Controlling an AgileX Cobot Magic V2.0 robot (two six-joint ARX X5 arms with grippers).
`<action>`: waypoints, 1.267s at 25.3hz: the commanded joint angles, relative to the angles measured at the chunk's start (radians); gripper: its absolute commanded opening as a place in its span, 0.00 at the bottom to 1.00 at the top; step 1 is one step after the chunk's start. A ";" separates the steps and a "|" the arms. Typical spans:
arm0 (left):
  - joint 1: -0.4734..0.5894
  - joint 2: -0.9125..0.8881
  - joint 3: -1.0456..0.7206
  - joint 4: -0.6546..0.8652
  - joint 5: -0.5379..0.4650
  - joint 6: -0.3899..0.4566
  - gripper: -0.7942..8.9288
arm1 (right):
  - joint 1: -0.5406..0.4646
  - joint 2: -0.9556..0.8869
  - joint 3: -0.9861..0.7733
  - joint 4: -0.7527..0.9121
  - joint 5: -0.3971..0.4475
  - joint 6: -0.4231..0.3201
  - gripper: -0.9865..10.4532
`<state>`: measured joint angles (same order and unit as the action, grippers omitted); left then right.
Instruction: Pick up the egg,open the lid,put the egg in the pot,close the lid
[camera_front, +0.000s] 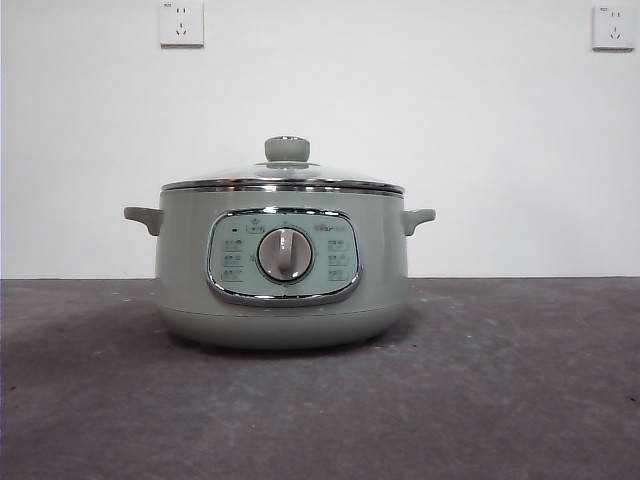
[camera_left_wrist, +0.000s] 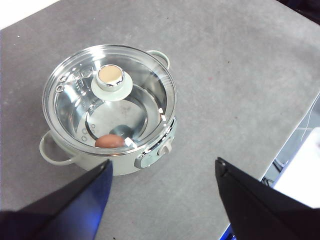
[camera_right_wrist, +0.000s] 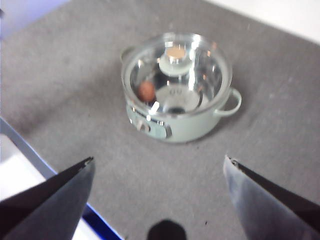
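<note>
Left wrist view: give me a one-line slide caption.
Egg lies inside the pot under the closed glass lid; the open left gripper hangs above, empty.

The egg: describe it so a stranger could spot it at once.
On the grey table stands one pale green pot with a glass lid shut on it. Look down through the glass: the egg lies on the pot's floor, near the wall on the dial side. It is the only small brownish-orange oval there.
</note>
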<state>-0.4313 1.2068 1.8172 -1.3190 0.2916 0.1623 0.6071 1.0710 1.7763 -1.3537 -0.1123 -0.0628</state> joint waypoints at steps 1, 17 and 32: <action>0.002 -0.006 -0.009 0.003 0.004 -0.029 0.43 | 0.001 -0.002 -0.048 -0.024 -0.004 0.011 0.41; 0.001 -0.006 -0.009 0.003 0.002 -0.028 0.08 | 0.001 0.000 -0.162 -0.024 0.001 0.034 0.09; 0.068 -0.019 -0.013 0.235 0.007 0.093 0.08 | 0.001 0.000 -0.161 -0.024 0.001 0.034 0.09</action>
<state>-0.3664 1.2045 1.8080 -1.0950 0.2989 0.2043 0.6071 1.0710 1.6203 -1.3540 -0.1116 -0.0372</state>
